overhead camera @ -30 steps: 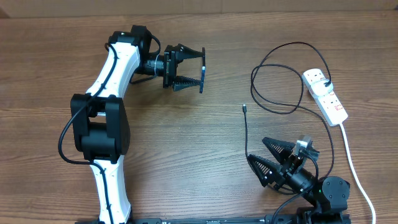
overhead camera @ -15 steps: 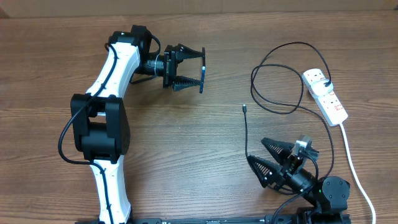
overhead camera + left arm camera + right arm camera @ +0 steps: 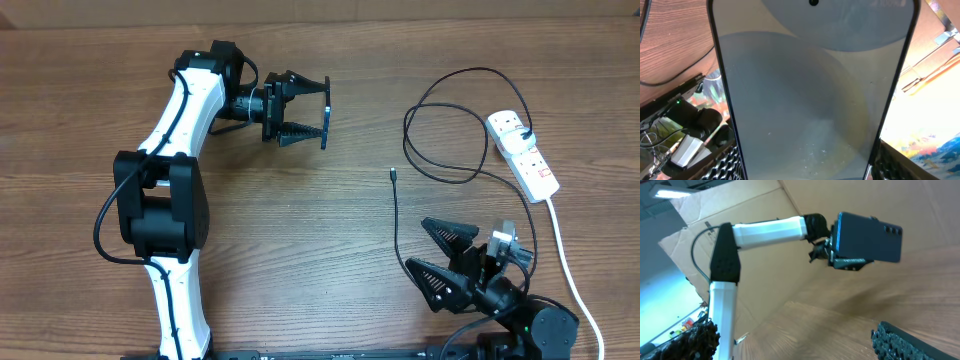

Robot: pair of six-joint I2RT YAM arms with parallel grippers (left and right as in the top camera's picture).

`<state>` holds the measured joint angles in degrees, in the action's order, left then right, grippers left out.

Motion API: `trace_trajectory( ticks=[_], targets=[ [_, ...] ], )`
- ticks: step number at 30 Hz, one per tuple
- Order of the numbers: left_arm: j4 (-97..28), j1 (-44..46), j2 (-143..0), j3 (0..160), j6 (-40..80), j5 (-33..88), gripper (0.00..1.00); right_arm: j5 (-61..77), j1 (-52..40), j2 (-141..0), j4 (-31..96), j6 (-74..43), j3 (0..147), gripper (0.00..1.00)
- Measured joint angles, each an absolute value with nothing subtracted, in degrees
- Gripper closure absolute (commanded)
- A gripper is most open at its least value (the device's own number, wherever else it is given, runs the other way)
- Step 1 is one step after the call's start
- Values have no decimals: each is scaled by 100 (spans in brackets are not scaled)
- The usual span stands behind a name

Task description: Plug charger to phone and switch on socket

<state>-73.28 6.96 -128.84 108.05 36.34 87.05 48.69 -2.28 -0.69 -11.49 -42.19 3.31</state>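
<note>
My left gripper (image 3: 322, 112) is shut on the phone (image 3: 327, 96), which it holds on edge above the table's left-centre. In the left wrist view the pale grey-blue screen (image 3: 810, 100) fills the frame between the two fingers (image 3: 727, 165). The right wrist view shows the phone's dark back (image 3: 867, 237) in that grip. The charger's black cable (image 3: 440, 175) loops across the right side. Its small tip (image 3: 393, 172) lies free on the wood and its plug (image 3: 526, 136) sits in the white socket (image 3: 523, 152). My right gripper (image 3: 438, 260) is open and empty, low at the right near the cable.
The socket's thick white cord (image 3: 570, 270) runs down the far right edge. The left arm's white links (image 3: 185, 120) stretch along the left side. Cardboard walls (image 3: 765, 270) stand behind the wooden table (image 3: 300, 230).
My right arm has shifted a little toward the lower right. The left arm and the phone have not moved.
</note>
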Motion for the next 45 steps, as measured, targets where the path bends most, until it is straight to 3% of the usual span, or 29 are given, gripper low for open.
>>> trace_trajectory(
  ticks=[13, 22, 29, 39, 45],
  targets=[
    [-7328, 696, -12884, 10805, 3634, 8705, 31, 4088, -226, -869, 1190, -2523, 2510, 0],
    [-7330, 696, -12884, 10805, 3636, 8707, 30, 3015, -228, -2696, 3966, -762, 4652, 0],
    [-7328, 696, -12884, 10805, 3651, 8705, 31, 2080, -226, -4700, 6416, -178, 6637, 0],
    [-7328, 696, -12884, 10805, 3649, 8705, 31, 3920, -250, -5955, 6149, -91, 7008, 1],
    [-7328, 696, -12884, 10805, 3649, 8705, 31, 2915, -1041, -6383, 6525, -458, 7251, 1]
  ],
)
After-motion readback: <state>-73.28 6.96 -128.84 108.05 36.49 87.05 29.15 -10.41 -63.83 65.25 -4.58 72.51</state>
